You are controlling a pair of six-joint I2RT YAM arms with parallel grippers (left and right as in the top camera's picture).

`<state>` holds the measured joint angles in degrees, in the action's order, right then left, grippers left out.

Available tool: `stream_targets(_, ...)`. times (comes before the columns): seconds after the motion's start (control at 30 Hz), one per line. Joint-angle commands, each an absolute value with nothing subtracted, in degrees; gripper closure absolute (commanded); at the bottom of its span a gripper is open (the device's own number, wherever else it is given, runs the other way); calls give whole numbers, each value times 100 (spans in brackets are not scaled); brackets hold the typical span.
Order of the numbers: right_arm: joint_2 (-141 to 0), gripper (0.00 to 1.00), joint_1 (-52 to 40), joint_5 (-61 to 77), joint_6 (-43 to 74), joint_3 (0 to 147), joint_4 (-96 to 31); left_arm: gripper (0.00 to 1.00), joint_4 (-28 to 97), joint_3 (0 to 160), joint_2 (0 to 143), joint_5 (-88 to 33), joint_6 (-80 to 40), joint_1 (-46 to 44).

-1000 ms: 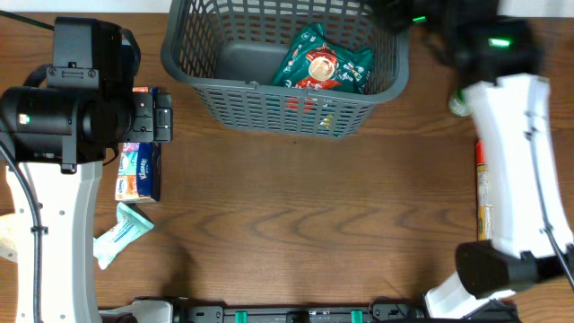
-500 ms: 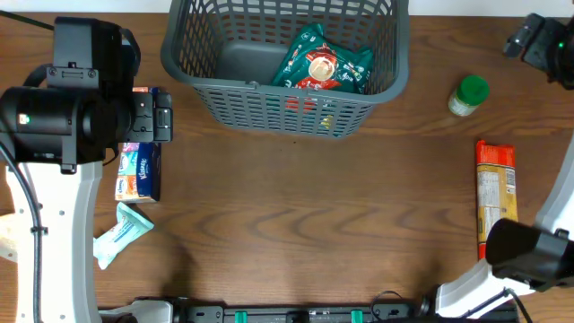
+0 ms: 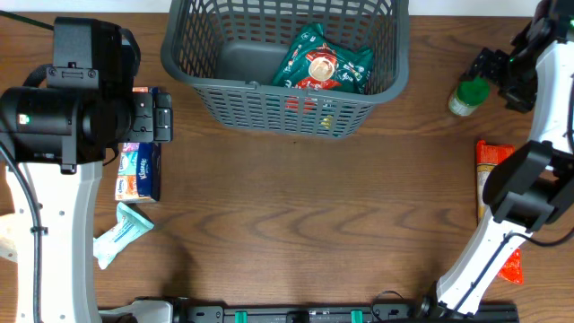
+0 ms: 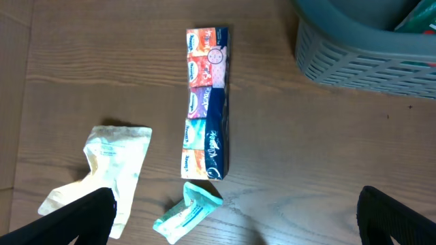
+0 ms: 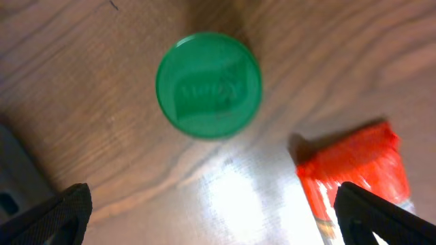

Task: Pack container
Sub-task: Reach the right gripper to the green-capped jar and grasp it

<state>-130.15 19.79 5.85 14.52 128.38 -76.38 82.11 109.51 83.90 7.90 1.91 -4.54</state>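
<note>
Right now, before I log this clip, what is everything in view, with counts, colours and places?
container: one, dark grey, top centre
snack packet: one, teal and red, inside the container
bottle: one, green cap, standing at right
long packet: one, orange-red, right edge, partly behind the arm
tissue multipack: one, multicoloured, left
small packet: one, teal, left front
pouch: one, cream, far left
table: one, brown wood
left gripper: black, open, over the tissue multipack
right gripper: black, open, beside the bottle

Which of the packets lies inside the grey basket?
The dark green packet with a red picture; the tissue pack, teal sachet and orange packet lie on the table outside the basket.
</note>
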Motion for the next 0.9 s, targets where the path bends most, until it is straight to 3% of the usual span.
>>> stream_targets(0.0, -13054, 1, 1975, 808, 1494, 12853, -7454, 1, 8221, 10967, 8392, 794, 183, -419)
stream_targets(0.87, -13220, 1, 1990, 532, 1898, 12851, -6958, 1, 8226, 10967, 8392, 792, 12, -419)
